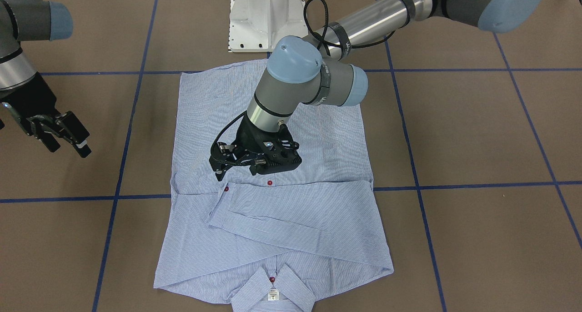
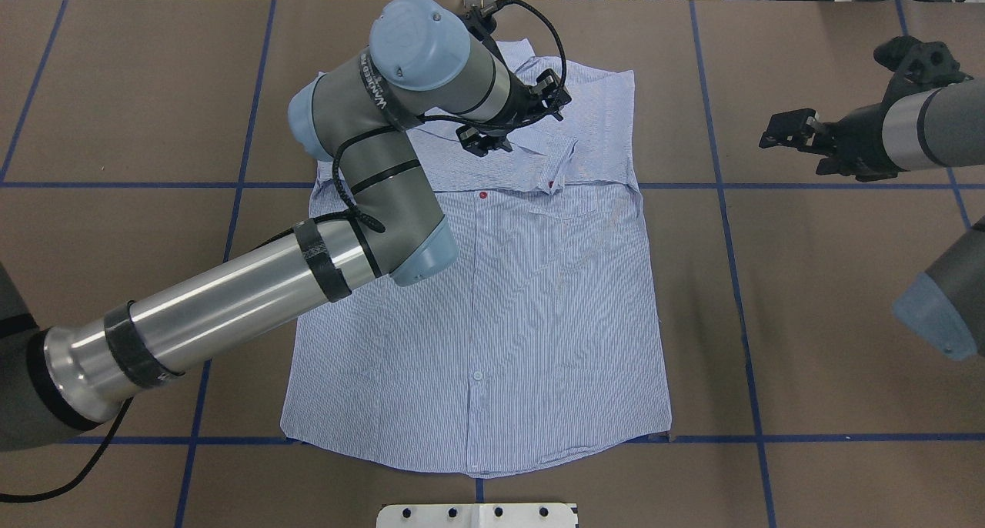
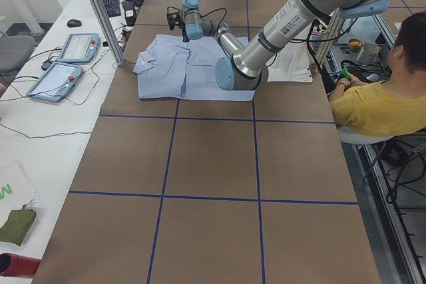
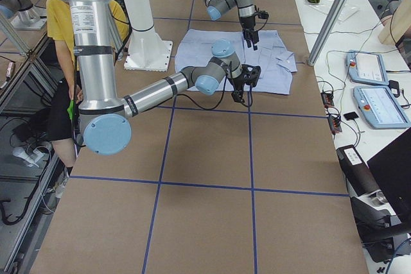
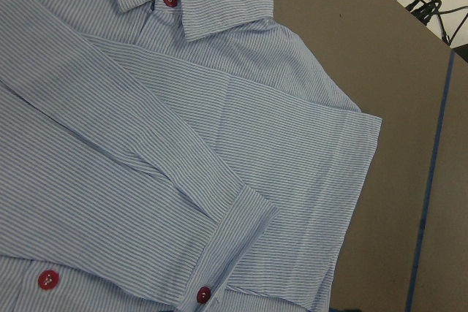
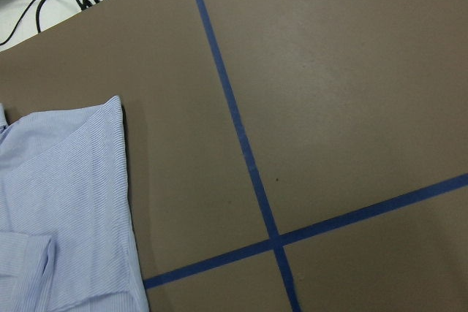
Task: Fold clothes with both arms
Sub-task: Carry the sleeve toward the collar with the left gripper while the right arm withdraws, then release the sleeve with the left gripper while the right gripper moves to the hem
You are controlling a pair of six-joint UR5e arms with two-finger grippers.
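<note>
- A brown desk (image 1: pixel 477 134) marked with a grid of blue tape lines carries everything.
- A light blue and white fine-striped button-up shirt (image 2: pixel 539 320) lies flat on the middle of the desk, front side up. Its hem is nearest the robot and its collar is at the far edge.
- The left arm (image 2: pixel 231 305), a silver-grey tube with light blue joint caps and black cables, reaches out over the shirt from the robot's left.
- The right arm (image 2: pixel 916 135) is off to the robot's right, over bare desk and well apart from the shirt.
- A white pedestal base (image 1: pixel 263 16) stands just beyond the shirt's hem.
- The long sleeves are folded in across the chest. The upper sleeve (image 1: pixel 309 212) runs crosswise, and its cuff (image 1: pixel 223 203) ends toward the robot's right.
- The left gripper (image 1: pixel 219 164) is over the shirt's front, just on the robot's side of that cuff. Its fingers are apart.
- The right gripper (image 1: pixel 63 141) is above bare desk, and its fingers (image 1: pixel 75 130) are spread apart with nothing between them.
- The collar (image 1: pixel 273 289) lies flat.
- A white neck label (image 1: pixel 273 296) shows inside the collar.
- Dark red buttons show at the collar (image 1: pixel 272 279), on the front placket (image 1: pixel 270 183) and on the cuff (image 1: pixel 226 189).
</note>
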